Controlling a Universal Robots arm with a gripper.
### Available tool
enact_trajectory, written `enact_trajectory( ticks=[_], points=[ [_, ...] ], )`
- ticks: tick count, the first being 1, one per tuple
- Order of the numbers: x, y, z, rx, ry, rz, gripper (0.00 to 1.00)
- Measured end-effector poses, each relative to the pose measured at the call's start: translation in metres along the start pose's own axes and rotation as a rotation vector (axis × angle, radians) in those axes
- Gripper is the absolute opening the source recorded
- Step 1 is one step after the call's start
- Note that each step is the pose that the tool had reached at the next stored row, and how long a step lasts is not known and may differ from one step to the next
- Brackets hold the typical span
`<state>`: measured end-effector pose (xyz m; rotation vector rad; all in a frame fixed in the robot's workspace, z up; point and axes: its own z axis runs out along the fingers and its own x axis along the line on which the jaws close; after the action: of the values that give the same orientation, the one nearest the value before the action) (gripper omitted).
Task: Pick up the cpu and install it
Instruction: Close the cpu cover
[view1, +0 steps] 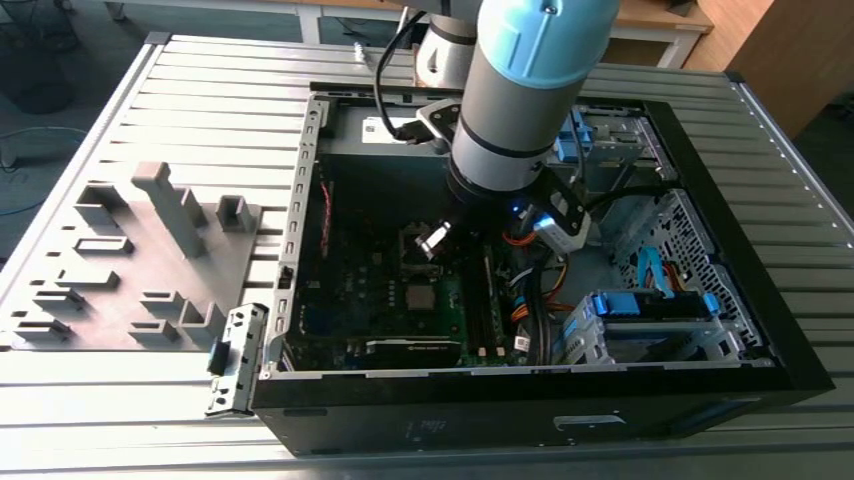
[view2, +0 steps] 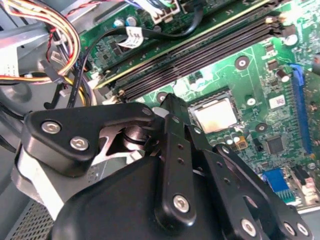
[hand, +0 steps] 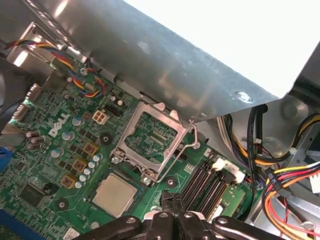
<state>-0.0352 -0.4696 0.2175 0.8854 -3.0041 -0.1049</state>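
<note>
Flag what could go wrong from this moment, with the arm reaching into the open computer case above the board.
1. The chip lies flat on the board beside the raised metal bracket. Whether it sits square cannot be told, and pressing it askew might damage the contacts.
2. The arm hangs close over the bracket, so a sideways move could knock it.
3. Loose cables run beside the wrist and could snag.

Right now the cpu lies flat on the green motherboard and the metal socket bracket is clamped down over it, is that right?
Not quite. The cpu does lie flat on the green motherboard, but the metal socket bracket is swung up open beside it, not clamped down over it. The cpu's silver face is uncovered, as the first wrist view shows.
</note>
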Motion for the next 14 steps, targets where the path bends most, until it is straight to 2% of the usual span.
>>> enact_trajectory(
  ticks=[2, 5, 6, 11, 14],
  points=[
    [-0.0005, 0.0007, 0.0008, -0.0045, -0.0026, -0.004, 0.11],
    [-0.0009, 0.0015, 0.0015, -0.0184, -0.0112, -0.009, 0.11],
    [-0.0012, 0.0018, 0.0021, -0.0209, -0.0129, -0.01, 0.11],
    [-0.0037, 0.0055, 0.0057, -0.0217, -0.013, -0.014, 0.11],
    [-0.006, 0.0089, 0.0075, -0.0247, -0.0148, -0.015, 0.11]
  ],
)
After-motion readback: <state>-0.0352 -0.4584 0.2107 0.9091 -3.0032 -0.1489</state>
